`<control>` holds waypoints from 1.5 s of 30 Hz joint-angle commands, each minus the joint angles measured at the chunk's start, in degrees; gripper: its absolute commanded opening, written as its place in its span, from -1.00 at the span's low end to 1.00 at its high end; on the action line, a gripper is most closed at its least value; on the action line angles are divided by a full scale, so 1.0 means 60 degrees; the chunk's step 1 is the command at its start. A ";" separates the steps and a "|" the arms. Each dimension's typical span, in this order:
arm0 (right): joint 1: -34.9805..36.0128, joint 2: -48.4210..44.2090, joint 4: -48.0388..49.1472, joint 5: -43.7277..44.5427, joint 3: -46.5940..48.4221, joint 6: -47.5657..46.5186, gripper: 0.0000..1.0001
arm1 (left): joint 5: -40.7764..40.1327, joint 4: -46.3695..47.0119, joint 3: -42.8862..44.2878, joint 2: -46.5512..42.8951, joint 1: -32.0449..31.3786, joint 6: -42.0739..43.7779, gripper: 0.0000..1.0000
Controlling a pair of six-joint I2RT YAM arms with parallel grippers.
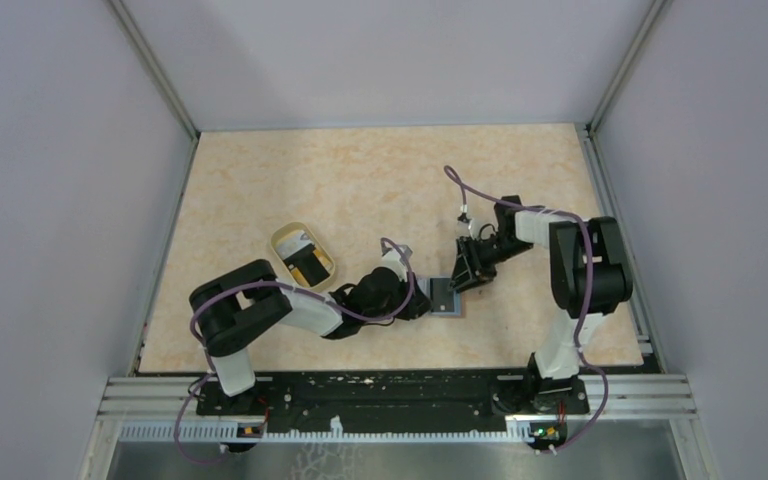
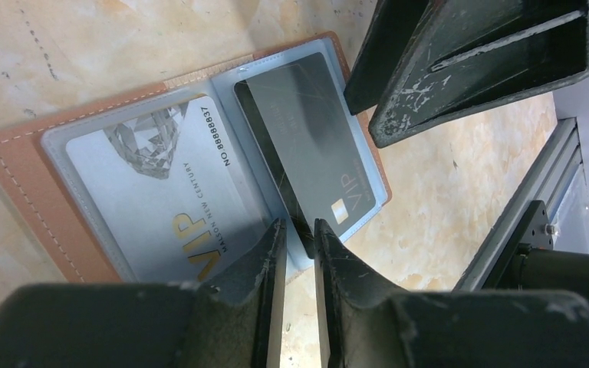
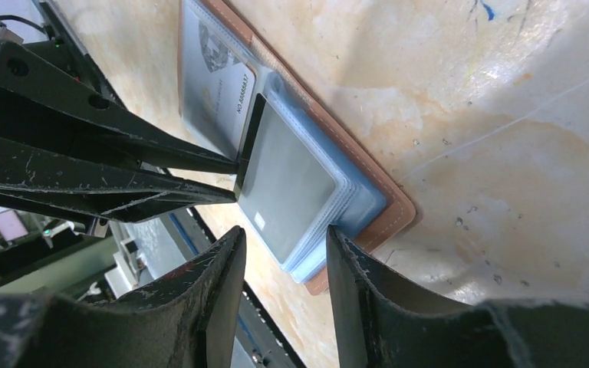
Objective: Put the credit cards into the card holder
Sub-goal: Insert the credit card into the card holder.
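The card holder (image 1: pixel 447 297) (image 2: pixel 23 176) (image 3: pixel 376 207) lies open on the table, reddish-brown outside with light blue sleeves. A silver-white credit card (image 2: pixel 153 192) sits in its left sleeve. A dark grey credit card (image 2: pixel 307 153) (image 3: pixel 284 184) lies mostly inside a right-hand sleeve. My left gripper (image 1: pixel 426 300) (image 2: pixel 301 249) stands narrowly open, and the dark card's near corner reaches between its fingertips (image 3: pixel 230 162). My right gripper (image 1: pixel 463 277) (image 3: pixel 284 253) is open, its jaws either side of the sleeve stack's outer corner, above the card holder's far half.
A shallow yellowish oval tray sits upright left of the arms' meeting point, with dark and pale items inside. A metal rail (image 2: pixel 529 192) borders the table's near edge. Grey walls close in the back and both sides.
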 commanded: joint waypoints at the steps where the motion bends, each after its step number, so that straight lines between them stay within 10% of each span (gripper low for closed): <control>1: -0.0021 0.0280 -0.0037 -0.0571 0.0180 -0.0046 -0.14 | 0.0249 -0.0012 0.0217 0.0244 0.0032 0.0022 -0.49; 45: -0.0023 0.0844 -0.1180 -0.3370 0.0503 -0.1239 -0.34 | 0.2351 0.3294 -0.1009 0.0863 0.0849 -0.0823 -0.36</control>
